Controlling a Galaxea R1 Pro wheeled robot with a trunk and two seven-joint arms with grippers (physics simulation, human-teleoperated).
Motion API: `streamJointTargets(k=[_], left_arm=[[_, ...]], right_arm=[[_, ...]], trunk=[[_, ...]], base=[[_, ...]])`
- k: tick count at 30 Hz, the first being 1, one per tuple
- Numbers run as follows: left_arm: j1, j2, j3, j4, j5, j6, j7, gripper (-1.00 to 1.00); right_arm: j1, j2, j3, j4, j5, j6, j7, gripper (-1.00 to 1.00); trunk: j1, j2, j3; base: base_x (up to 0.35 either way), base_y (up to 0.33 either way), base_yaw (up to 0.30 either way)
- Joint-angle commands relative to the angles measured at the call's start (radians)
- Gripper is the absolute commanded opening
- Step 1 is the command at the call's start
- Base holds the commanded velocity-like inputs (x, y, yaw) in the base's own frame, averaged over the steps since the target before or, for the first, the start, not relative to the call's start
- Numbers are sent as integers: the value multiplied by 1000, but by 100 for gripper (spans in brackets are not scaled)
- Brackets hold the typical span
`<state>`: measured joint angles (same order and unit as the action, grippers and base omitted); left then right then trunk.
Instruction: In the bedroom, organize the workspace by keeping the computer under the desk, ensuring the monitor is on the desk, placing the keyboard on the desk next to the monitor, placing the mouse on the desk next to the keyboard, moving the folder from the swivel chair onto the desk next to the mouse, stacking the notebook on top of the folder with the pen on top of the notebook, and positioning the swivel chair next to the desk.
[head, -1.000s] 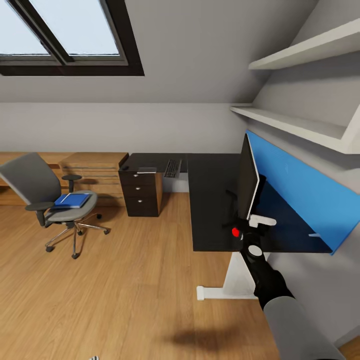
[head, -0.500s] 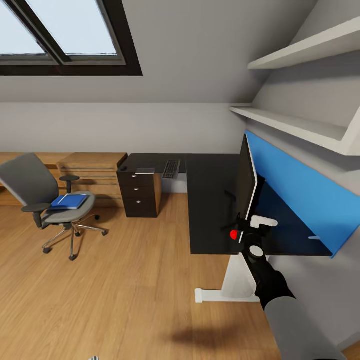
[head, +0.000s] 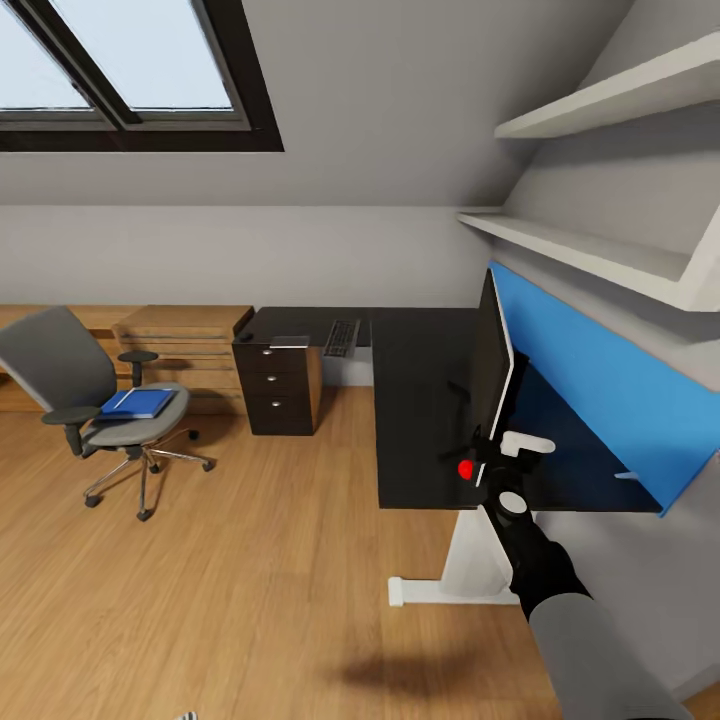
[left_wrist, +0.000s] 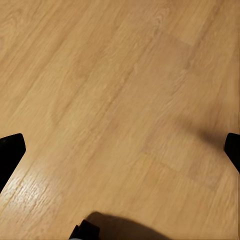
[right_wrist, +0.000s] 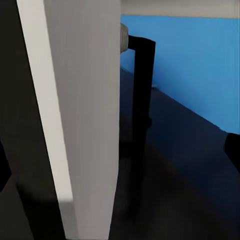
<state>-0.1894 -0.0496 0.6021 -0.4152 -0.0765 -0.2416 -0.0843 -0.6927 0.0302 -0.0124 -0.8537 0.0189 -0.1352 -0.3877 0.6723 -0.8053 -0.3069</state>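
Right gripper (head: 497, 462): we see it at the near edge of the monitor; its fingers stand either side of the panel, but we cannot tell if they press on it.
Left gripper (left_wrist: 120, 150): we see its dark fingertips spread wide apart, holding nothing, over bare wooden floor (left_wrist: 115, 90).
Monitor (head: 494, 360): upright on the desk, edge-on to us, white back toward the blue back panel (head: 600, 380); its slim black stand (right_wrist: 141, 95) rises from the desk top.
Desk (head: 415, 400): L-shaped, glossy black top, white pedestal leg (head: 460, 570) under the near end, black drawer unit (head: 280, 385) under the far wing.
Keyboard (head: 342, 337): flat on the far wing of the desk, well apart from the monitor.
Swivel chair (head: 95, 400): on the floor well apart from the desk, near the low wooden shelving (head: 185, 345).
Folder (head: 137, 403): bright blue, lying on the chair's seat.
Room: grey sloped wall with a dark-framed skylight (head: 130, 75); white wall shelves (head: 590, 250) above the blue panel.
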Motion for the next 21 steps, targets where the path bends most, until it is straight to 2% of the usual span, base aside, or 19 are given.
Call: streamJointTargets(k=[1,7,21], left_arm=[[-1,-1,8,-1,-8,-2,-6,100],[-1,-1,8,-1,-8,-2,-6,100],[-1,-1,8,-1,-8,-2,-6,100]], right_arm=[[-1,1,-1,1,1,-3,-2,100],[-1,1,-1,1,1,-3,-2,100],[-1,1,-1,1,2,-4,-2,100]], trunk=[[0,-1,-1],[0,-1,-1],[0,-1,-1]], base=[[0,-168,0],[0,-157,0],[0,-25,0]])
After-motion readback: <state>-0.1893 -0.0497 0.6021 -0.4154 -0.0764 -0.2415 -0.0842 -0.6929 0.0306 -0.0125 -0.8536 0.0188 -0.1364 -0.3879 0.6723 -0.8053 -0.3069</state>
